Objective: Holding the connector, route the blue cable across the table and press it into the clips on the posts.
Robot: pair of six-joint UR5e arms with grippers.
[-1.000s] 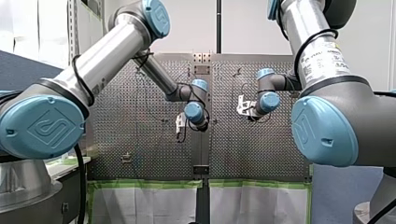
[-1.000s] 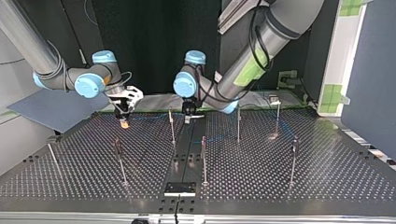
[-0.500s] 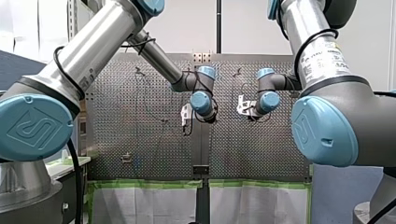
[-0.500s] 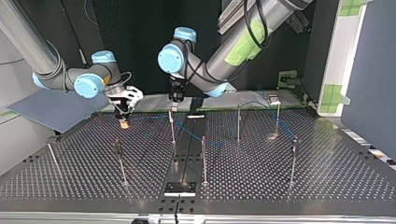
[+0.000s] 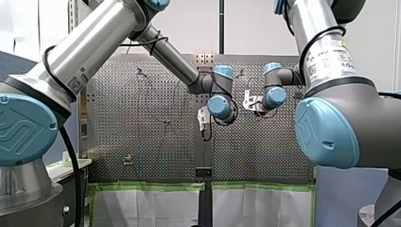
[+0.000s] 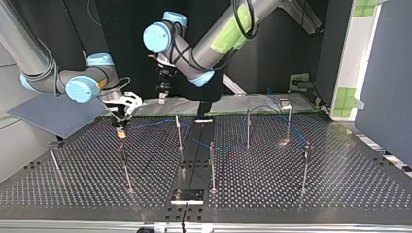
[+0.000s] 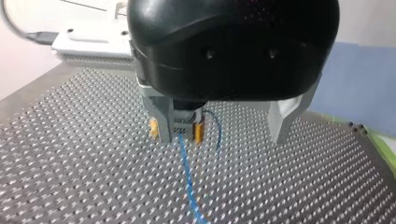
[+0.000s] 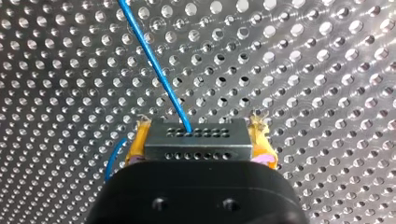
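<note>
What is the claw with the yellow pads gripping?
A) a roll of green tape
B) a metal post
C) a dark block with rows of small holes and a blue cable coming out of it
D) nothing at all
C: in the right wrist view my right claw is shut on the connector, a dark holed block squeezed between its yellow pads, with the blue cable running out of it.

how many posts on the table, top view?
7 posts: one far left, one left of centre, two near the middle, three at right. My left arm may hide more.
</note>
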